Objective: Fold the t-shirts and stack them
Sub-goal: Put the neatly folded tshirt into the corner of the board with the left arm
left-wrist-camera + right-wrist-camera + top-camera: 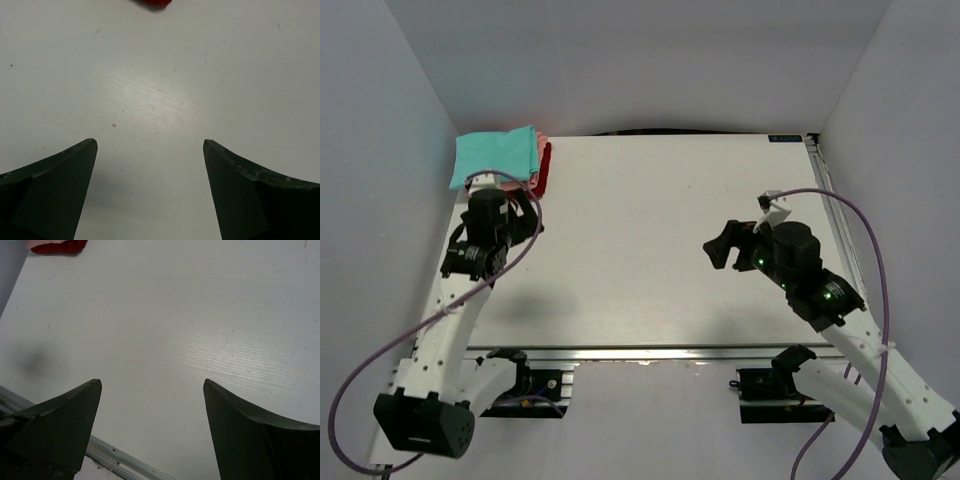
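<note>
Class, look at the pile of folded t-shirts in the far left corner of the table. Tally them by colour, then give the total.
teal t-shirt: 1
pink t-shirt: 1
dark red t-shirt: 1
Total: 3

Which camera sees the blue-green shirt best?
The top external view: the teal shirt lies folded on top at the far left corner of the table. The wrist views miss it; each catches a sliver of the dark red shirt.
</note>
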`<state>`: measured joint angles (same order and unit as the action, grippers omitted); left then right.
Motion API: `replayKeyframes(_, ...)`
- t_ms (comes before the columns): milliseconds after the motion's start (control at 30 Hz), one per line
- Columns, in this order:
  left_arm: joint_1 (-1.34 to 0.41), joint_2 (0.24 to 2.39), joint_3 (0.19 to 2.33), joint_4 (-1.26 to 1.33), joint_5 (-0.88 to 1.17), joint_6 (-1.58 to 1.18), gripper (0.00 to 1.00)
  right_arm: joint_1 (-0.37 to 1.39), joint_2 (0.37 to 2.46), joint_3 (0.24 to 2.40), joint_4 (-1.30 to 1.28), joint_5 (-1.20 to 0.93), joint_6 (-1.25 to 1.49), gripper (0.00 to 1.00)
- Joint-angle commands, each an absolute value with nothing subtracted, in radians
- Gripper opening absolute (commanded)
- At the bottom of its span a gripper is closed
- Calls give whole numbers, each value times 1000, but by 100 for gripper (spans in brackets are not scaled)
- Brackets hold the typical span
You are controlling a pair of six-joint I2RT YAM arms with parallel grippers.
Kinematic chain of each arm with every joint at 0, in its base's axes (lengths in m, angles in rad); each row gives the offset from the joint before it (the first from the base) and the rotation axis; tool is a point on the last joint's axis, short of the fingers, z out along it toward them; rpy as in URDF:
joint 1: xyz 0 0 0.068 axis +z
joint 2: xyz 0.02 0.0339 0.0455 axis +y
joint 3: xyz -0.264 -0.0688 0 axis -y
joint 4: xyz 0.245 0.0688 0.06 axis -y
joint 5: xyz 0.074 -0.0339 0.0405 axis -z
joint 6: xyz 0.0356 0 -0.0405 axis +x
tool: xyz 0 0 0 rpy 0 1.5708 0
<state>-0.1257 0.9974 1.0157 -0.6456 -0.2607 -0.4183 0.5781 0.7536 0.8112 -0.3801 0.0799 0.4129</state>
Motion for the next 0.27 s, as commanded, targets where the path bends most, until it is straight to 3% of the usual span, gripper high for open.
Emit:
replayKeyframes(0,-130,927,957,-730,-268,-465,98,581,704,787,-431,130,400,89)
replayKeyframes(233,-130,855,973,-789,-298,-425,98,581,660,791,-506,161,374,89)
